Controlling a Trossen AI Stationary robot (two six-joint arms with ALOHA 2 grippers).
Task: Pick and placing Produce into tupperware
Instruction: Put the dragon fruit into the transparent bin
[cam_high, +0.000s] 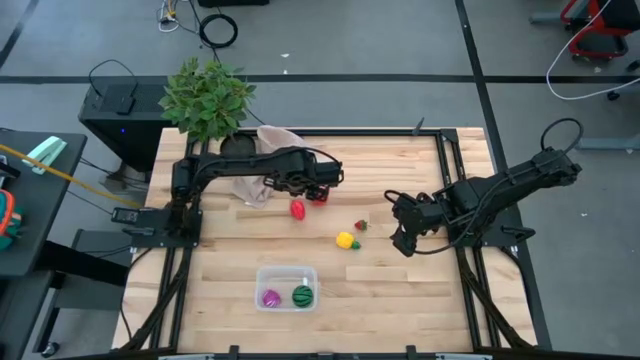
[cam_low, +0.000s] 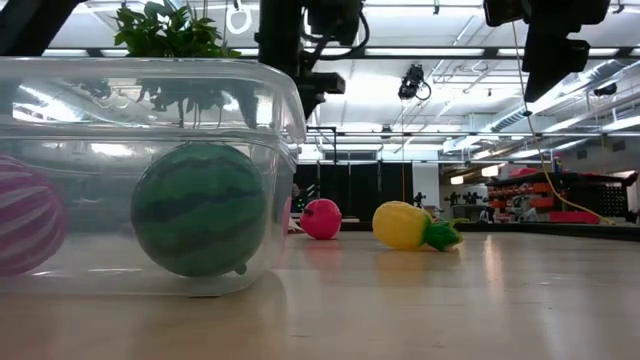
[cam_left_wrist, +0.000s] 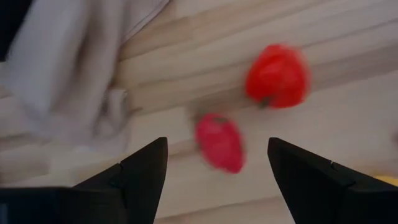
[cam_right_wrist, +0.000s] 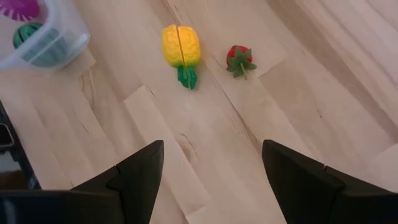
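Far left, at the back of the table: beige cloth (cam_high: 262, 160), no part in the job.

Near the front edge: tupperware (cam_high: 287, 272), holding a purple piece (cam_high: 270, 297) and a green striped ball (cam_high: 302, 295), with room to spare.

Just behind and well apart from the tub: left gripper (cam_high: 325, 186), jaws spread wide and holding nothing, poised above two red pieces. Seen past its fingers (cam_left_wrist: 146, 171), a long red fruit (cam_left_wrist: 219, 142) sits almost squarely in the gap, down on the boards; a rounder red fruit (cam_left_wrist: 277, 74) lies just beyond, off to one side. Long axis of the nearer one runs roughly along the reach, so closing would likely pinch it across its narrow width. Calls mostly for a straight descent, little sideways shift.

Further right, mid-table: yellow piece with a green tip (cam_high: 346, 240), and close beside it a small strawberry (cam_high: 361, 226).

Rightmost: right gripper (cam_high: 401, 238), open and empty, hanging above bare wood. Nearer to the yellow piece and strawberry than the left arm; both lie ahead of its fingers, toward the tub.
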